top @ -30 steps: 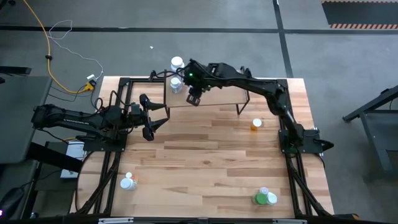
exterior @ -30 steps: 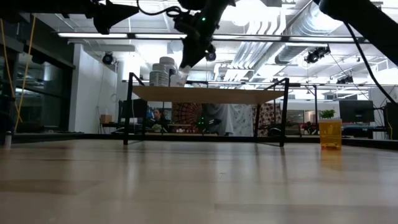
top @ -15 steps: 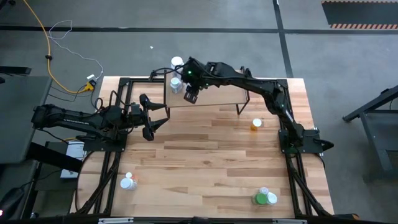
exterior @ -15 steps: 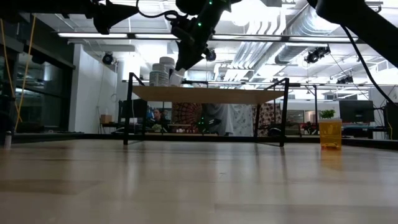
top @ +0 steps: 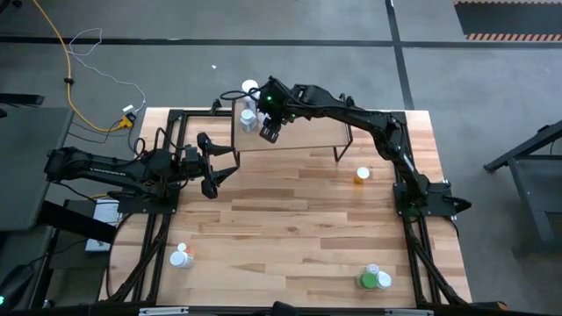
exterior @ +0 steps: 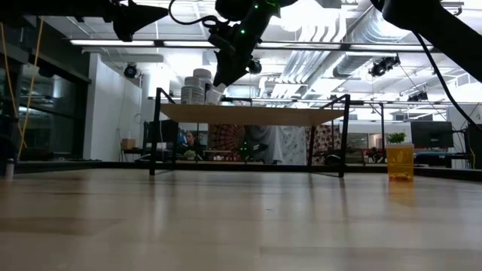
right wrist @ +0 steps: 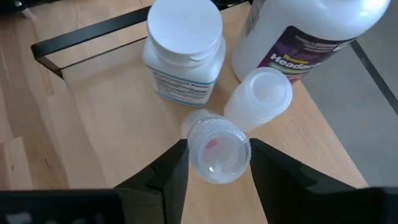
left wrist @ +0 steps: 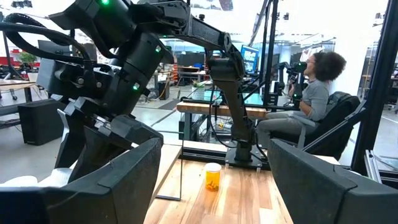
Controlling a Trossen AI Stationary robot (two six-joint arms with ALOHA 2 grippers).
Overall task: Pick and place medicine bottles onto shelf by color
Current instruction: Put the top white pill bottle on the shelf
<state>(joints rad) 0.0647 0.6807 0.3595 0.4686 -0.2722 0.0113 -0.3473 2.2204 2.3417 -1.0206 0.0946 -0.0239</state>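
My right gripper [top: 270, 132] is over the left end of the light-wood shelf [top: 303, 133], shut on a small bottle with a translucent white cap [right wrist: 217, 149]. Just beyond it on the shelf stand a squat white bottle [right wrist: 185, 50], a big white labelled bottle [right wrist: 311, 31] and a small translucent bottle [right wrist: 261, 96]. These show as a cluster in the low view [exterior: 197, 86]. My left gripper [top: 211, 167] is open and empty above the table's left side. My right gripper pinches the small bottle between its two fingers, on opposite sides just below the cap's rim [right wrist: 189, 155]. The fingers come from above, pointing down. The bottle stands upright in the hold; I cannot tell whether its base touches the shelf board.
An orange bottle [top: 362, 175] stands on the table right of the shelf and also shows in the left wrist view [left wrist: 212, 176]. A white bottle [top: 181, 256] stands near the front left. Two green bottles [top: 375, 278] stand at the front right. A person [left wrist: 311, 99] sits beyond the table.
My right gripper has moved a little toward the table's far left, along the shelf toward the bottles at its left end, carrying the small bottle upright.
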